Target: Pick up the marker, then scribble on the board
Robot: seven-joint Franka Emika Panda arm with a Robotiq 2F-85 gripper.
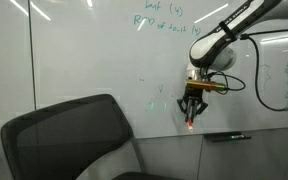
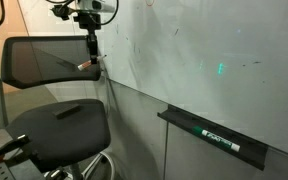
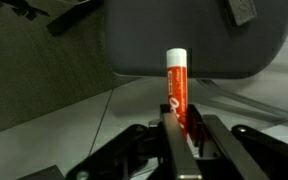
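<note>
My gripper (image 1: 190, 108) is shut on the marker (image 3: 176, 85), a short red stick with a white end, which sticks out from between the fingers (image 3: 182, 128) in the wrist view. In an exterior view the marker (image 1: 190, 122) points down below the fingers, in front of the board (image 1: 84, 50), the large glossy white whiteboard with faint green writing. In another exterior view the gripper (image 2: 89, 52) hangs beside the board (image 2: 204, 50) and the marker (image 2: 87, 66) shows as a small reddish stick. Whether the tip touches the board cannot be told.
A black mesh chair (image 1: 69, 140) stands in front of the board, and also shows in another exterior view (image 2: 54, 110). A green and white pen-like stick (image 1: 227, 136) lies on the board's ledge. A dark tray (image 2: 214, 135) is fixed under the board.
</note>
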